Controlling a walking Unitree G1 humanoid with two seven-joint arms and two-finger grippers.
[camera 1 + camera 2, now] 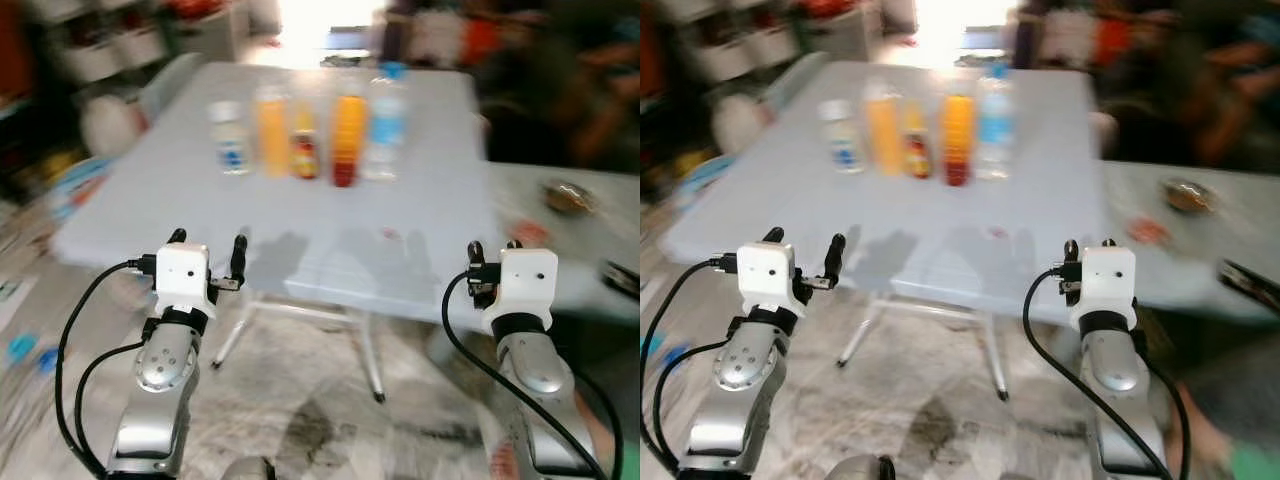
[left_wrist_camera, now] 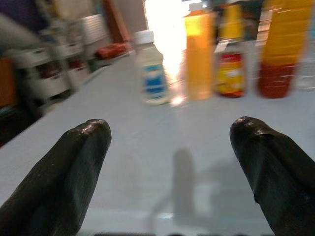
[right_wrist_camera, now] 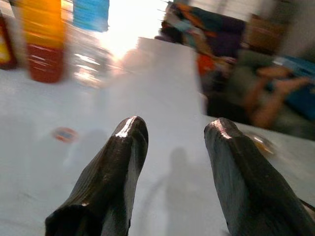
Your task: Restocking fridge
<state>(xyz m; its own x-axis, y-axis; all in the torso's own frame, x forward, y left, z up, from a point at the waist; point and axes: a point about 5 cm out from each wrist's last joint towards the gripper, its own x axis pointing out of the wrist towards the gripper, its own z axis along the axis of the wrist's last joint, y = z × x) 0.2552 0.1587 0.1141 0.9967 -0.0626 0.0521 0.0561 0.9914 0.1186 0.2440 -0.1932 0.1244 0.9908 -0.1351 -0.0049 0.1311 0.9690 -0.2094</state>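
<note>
Jaws apart on both sides, nothing between them. I have the left gripper [image 1: 208, 244] and right gripper [image 1: 492, 251] raised at the near edge of the white counter [image 1: 330, 240], fingers pointing toward the far side. Five bottles stand in a row toward the far side: white bottle [image 1: 230, 138], orange juice bottle [image 1: 272, 130], small red-labelled bottle [image 1: 305, 145], orange-and-red bottle [image 1: 347, 140], clear blue-capped bottle [image 1: 385, 125]. View blurred. Floor [image 1: 300, 400] beneath looks mottled grey.
</note>
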